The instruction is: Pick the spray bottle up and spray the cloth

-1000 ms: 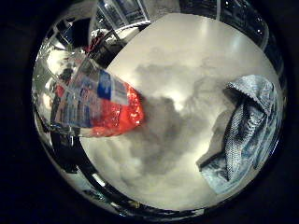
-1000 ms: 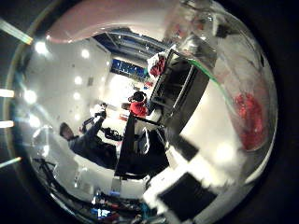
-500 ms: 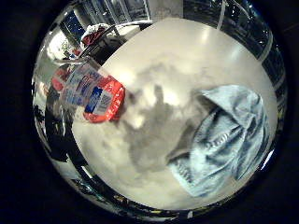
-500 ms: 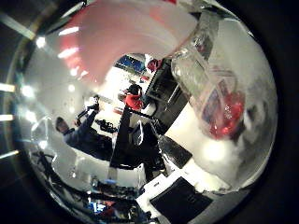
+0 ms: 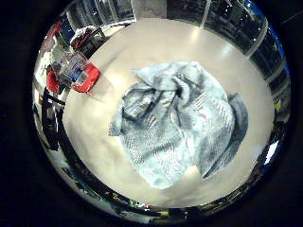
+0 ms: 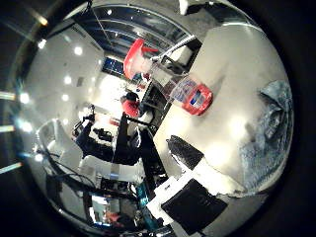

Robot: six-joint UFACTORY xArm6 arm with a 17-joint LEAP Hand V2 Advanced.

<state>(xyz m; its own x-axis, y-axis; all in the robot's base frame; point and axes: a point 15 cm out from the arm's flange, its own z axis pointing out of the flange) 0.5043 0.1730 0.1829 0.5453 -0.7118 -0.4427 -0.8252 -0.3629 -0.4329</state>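
Note:
A clear spray bottle [image 6: 188,94] with a red trigger head and red liquid in its base stands on the white table [image 5: 218,57] near one edge. It also shows small in the little finger side view [image 5: 76,71]. A crumpled blue-grey cloth [image 5: 175,118] lies spread on the table, in the middle of the little finger side view, under the palm. Its edge shows in the thumb side view [image 6: 267,138].
Dark desks and chairs [image 6: 148,148] stand beyond the table's edge on the bottle's side. Windows and more furniture [image 5: 104,14] lie beyond the table's far edge.
The bottle was close to the palm and now stands small and far off. The views have swung over the cloth, which now fills the middle of the little finger side view.

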